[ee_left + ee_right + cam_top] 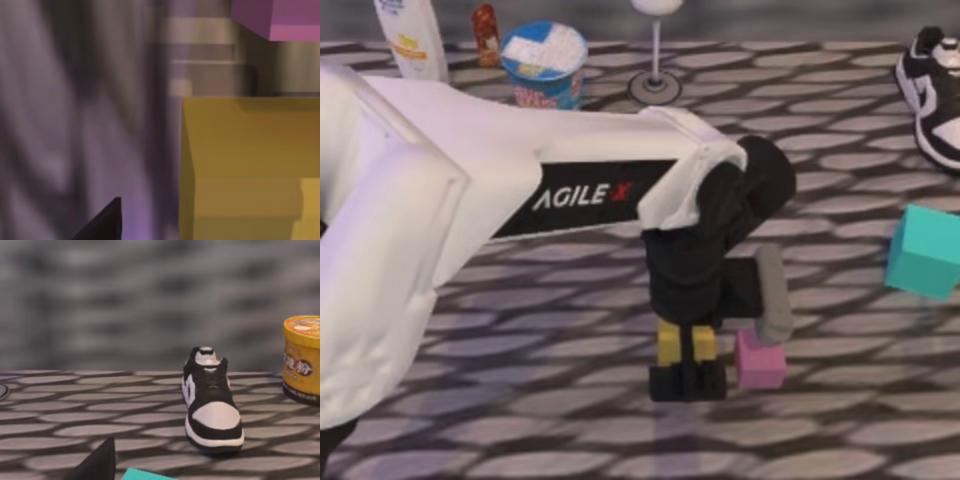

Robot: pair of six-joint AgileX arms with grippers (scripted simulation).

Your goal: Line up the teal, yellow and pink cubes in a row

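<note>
Currently: Yellow Cube Being Set Beside the Pink Cube

Step in hand. The left arm reaches across the tabletop (570,430) from its left edge, and the left gripper (688,382) is down near the middle of the front edge. Its black fingers (665,383) stand on either side of the yellow cube (685,343), open and not gripping it. The left wrist view shows the yellow cube filling the near field, with one dark fingertip at the frame's edge. The pink cube (761,360) rests just beside the yellow one, toward the right edge, with a narrow gap between them. The teal cube (924,252) lies well apart, close to the right edge. Judged from this layout, the yellow cube is being placed second in the row.

Next move. The yellow cube should end up level with the pink cube. The teal cube must then be brought into the same line.

Right arm. The right gripper is not visible in the top view. Its wrist view shows only a dark fingertip, so its state cannot be told.

Readable markings. The left arm carries the lettering "AGILE X". Labels on the white bottle (410,38), blue-and-white cup (544,63) and yellow tub (302,359) are illegible. A black-and-white sneaker (935,85) sits at the far right corner.
</note>
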